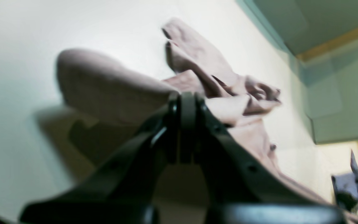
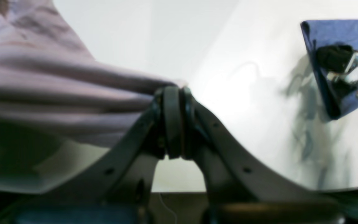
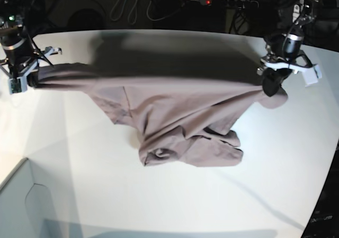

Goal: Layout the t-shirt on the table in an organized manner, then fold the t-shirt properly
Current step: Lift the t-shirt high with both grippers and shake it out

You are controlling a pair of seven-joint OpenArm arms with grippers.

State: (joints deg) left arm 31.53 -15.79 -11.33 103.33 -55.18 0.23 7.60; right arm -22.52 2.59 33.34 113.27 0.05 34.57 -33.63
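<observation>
1. T-shirt hung stretched between your two arms, its lower folds bunched on the table mid-surface.
2. Your left gripper pinched one end; your right gripper clamped the other.
3. Bare tabletop lay in front, toward the near edge.

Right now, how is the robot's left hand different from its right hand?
In the base view the left gripper sits on the picture's right, the right gripper on its left. The t-shirt bunches into a rounded lump by the left gripper, but pulls in long tight folds from the right gripper. The left gripper sits nearer the crumpled pile on the table. Same: both are shut on the t-shirt, holding its top edge up, stretched between them.
</observation>
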